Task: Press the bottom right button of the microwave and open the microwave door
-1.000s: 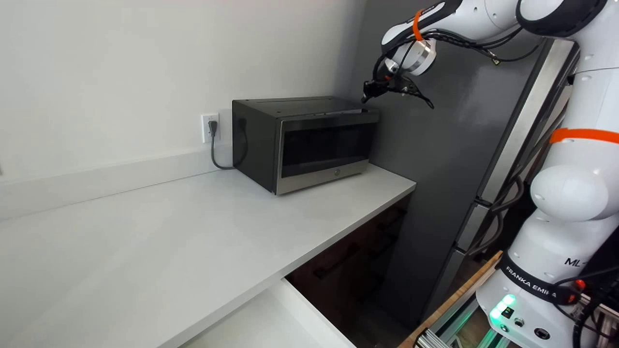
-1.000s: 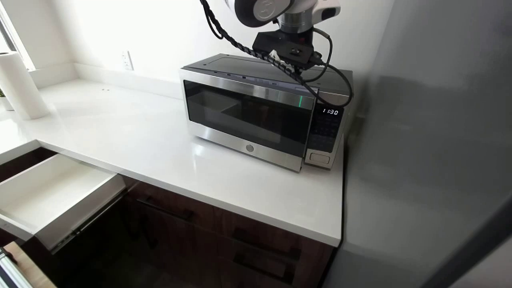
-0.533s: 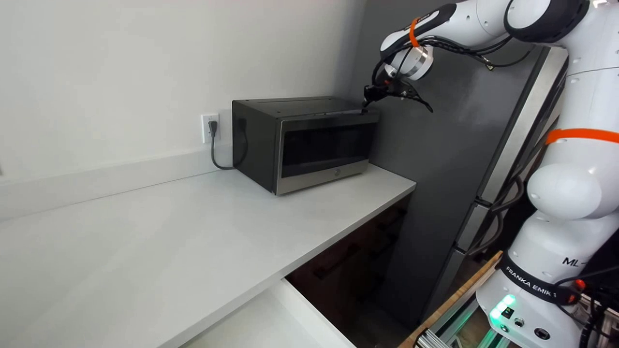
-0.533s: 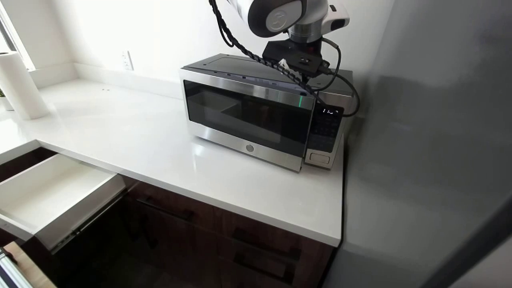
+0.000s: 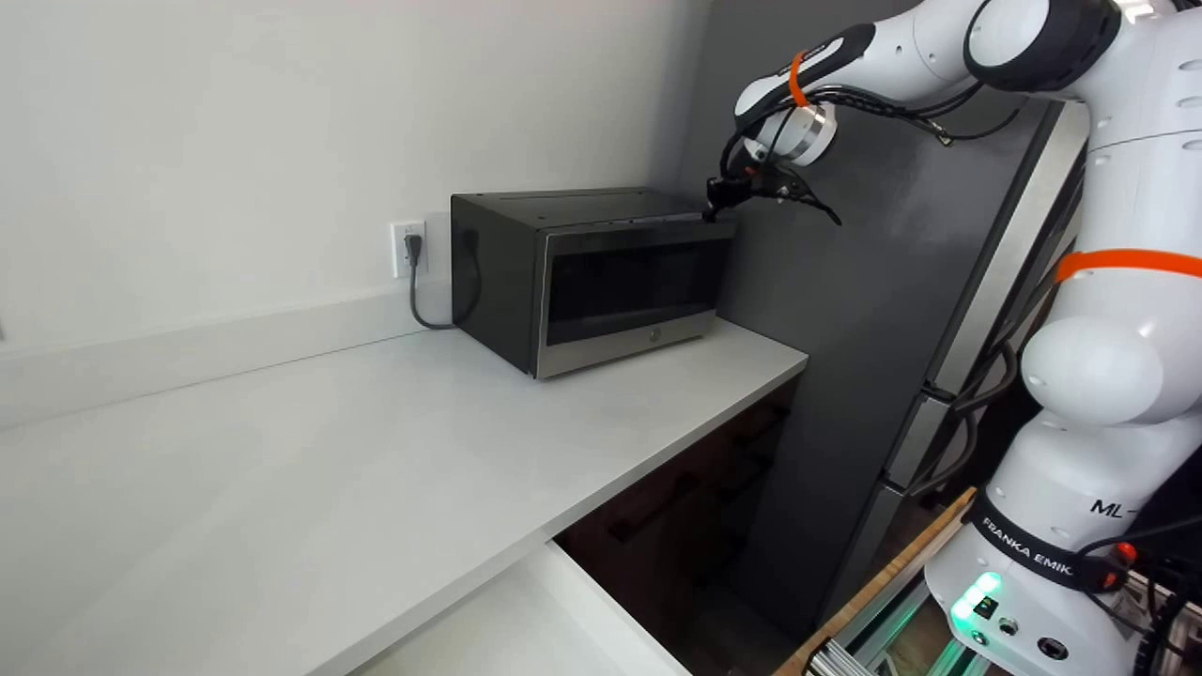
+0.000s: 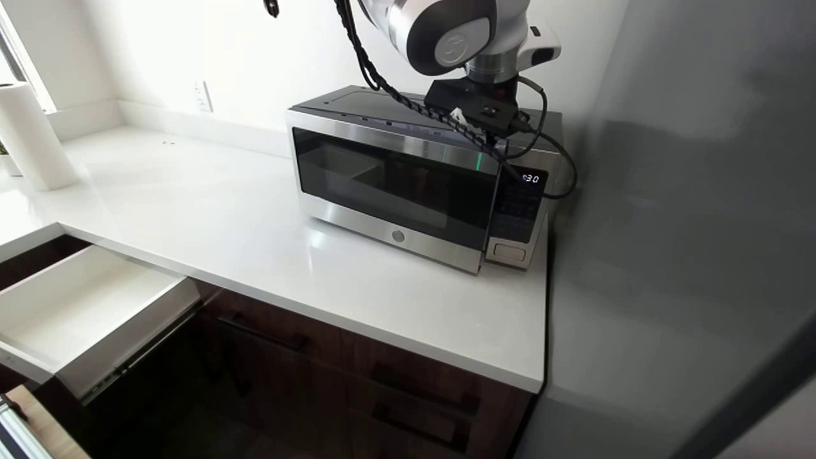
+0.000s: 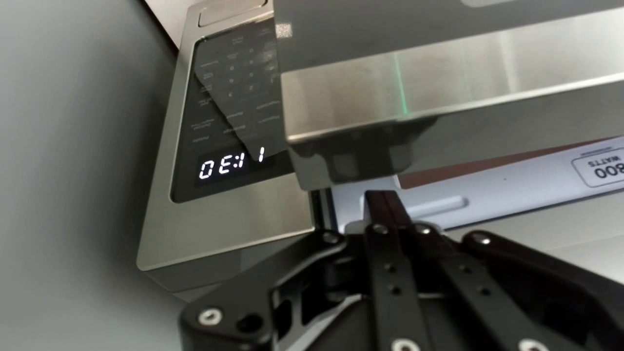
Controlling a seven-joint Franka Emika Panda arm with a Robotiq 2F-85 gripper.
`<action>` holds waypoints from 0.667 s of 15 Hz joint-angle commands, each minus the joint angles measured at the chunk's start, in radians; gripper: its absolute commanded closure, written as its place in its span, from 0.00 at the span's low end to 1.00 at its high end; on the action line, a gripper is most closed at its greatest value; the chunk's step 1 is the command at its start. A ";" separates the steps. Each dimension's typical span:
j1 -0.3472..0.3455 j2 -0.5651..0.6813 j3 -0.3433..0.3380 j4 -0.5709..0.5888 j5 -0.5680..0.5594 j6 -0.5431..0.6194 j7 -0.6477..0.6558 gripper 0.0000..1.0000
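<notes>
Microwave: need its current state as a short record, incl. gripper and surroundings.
microwave: on white countertop, beside refrigerator
microwave door: ajar, free edge standing out from the body next to the control panel
display: lit, 11:30, upside down in wrist view
bottom right button: at foot of control panel, gripper not on it
gripper jaws: shut, at the gap behind the door's top edge
gripper-door contact: cannot tell
drawer: pulled out below countertop

Wrist view: display beside pincer glows, keypad text blurry; in an exterior view, surface below pincer is bright w/ glare, cabinets v. dark.
</notes>
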 commanded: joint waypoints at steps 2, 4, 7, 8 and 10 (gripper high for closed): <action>0.000 -0.003 -0.010 -0.011 -0.104 -0.021 0.134 1.00; 0.007 -0.014 -0.020 -0.026 -0.146 -0.034 0.195 1.00; 0.019 -0.028 -0.037 -0.045 -0.209 -0.063 0.289 1.00; 0.023 -0.034 -0.044 -0.052 -0.229 -0.078 0.320 1.00; 0.036 -0.049 -0.063 -0.067 -0.276 -0.122 0.393 1.00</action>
